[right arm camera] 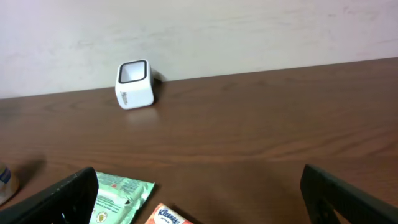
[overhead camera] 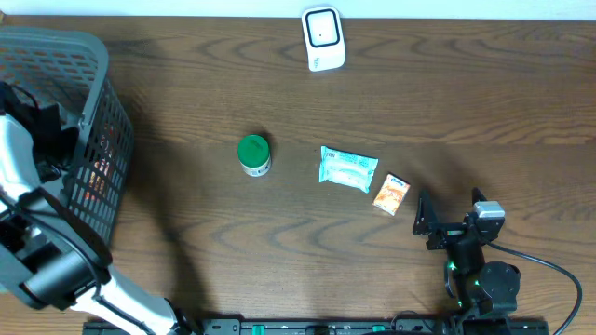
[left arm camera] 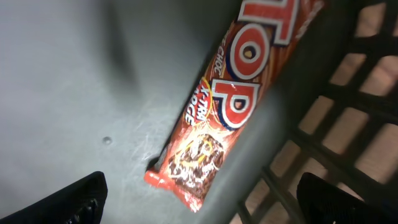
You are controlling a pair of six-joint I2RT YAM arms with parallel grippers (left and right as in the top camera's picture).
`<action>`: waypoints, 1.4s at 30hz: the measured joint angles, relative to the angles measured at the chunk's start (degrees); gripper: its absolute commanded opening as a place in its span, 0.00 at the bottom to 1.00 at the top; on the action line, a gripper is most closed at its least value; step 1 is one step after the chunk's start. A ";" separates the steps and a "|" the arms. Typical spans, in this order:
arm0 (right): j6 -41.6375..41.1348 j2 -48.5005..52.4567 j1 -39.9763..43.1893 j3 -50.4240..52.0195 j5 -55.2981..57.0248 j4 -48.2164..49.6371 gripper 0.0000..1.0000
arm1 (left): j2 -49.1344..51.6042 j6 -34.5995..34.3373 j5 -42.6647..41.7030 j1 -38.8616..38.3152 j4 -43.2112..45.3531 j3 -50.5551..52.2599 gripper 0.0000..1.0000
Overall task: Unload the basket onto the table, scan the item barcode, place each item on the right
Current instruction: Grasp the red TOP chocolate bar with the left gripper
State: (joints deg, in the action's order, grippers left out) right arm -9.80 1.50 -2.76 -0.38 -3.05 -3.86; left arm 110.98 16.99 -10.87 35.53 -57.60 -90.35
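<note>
Scanner (overhead camera: pixel 323 39) stands at the far edge of the desk (overhead camera: pixel 484 102), window up, presumably so an item can be shown to it. Left arm reaches into the basket (overhead camera: pixel 97 61) at left. Left fingers (left arm camera: pixel 74 202) are spread, grasping nothing. Bar (left arm camera: pixel 231 102) lies flat on the basket floor — one end below the fingers, untouched. Right fingers (right arm camera: pixel 65 198) are spread, empty, near right.

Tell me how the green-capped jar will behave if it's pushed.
The green-capped jar stands upright, lid up, so a low push probably slides it rather than tips it. Its body seems round, so once toppled it would likely roll across the table.
</note>
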 measured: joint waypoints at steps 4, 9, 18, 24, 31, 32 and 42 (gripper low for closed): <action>-0.02 0.00 0.00 0.00 0.00 0.00 0.99 | 3.45 0.98 -0.42 0.07 0.13 0.00 0.98; 0.00 0.00 0.00 0.00 0.00 0.00 0.99 | 7.45 1.16 -0.72 0.07 0.11 0.00 0.98; 0.00 0.00 0.00 0.00 0.00 0.00 0.99 | 8.57 1.29 -0.83 0.04 -0.02 0.00 0.99; 0.00 0.00 0.00 0.00 0.00 -0.02 0.99 | 8.57 1.38 -0.85 0.48 -0.59 0.04 0.56; 0.00 0.00 0.00 0.00 0.00 -0.02 0.99 | 8.57 -5.53 4.83 3.93 -0.24 0.07 0.27; 0.00 0.00 0.00 0.00 0.00 -0.02 0.99 | 8.57 -6.71 5.46 4.76 -0.24 0.07 0.23; 0.00 0.00 0.00 0.00 0.00 -0.02 0.99 | 8.39 -14.67 6.82 11.08 -0.52 0.04 0.07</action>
State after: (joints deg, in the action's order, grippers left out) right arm -9.80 1.50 -2.76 -0.38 -3.05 -3.88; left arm 119.37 2.33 -4.05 46.61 -58.13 -90.30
